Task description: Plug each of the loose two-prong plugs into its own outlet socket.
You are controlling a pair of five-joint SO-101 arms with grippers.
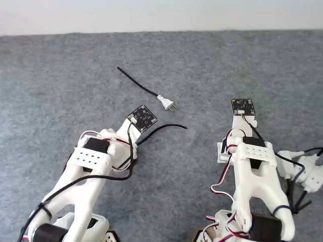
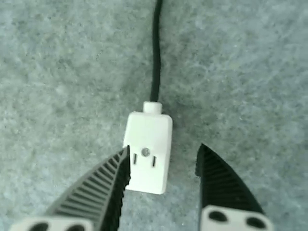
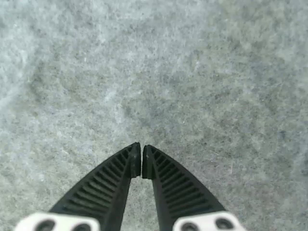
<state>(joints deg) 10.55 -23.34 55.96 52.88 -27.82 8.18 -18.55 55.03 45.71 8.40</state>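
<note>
My left gripper point(image 2: 163, 150) stands partly open astride the white plastic socket block point(image 2: 147, 144) on the grey felt mat point(image 2: 250, 57), gripping nothing. The socket's slots face the camera, and its black cord point(image 2: 155, 53) runs straight away along its length. The white two-prong plug point(image 1: 168, 104) lies farther out, with its prongs aimed toward the right arm. My right gripper point(image 3: 141, 149) is closed and empty.

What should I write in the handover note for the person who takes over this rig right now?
Left gripper: open, straddling the white outlet socket that lies on the grey mat, not gripping it.
Right gripper: shut, empty, over bare mat.
Two-prong plug: loose on the mat ahead of both arms.
Done: the other plugs, in the pile at the right, are in sockets.
To do: grip the socket, fetch the plug, join them.
</note>
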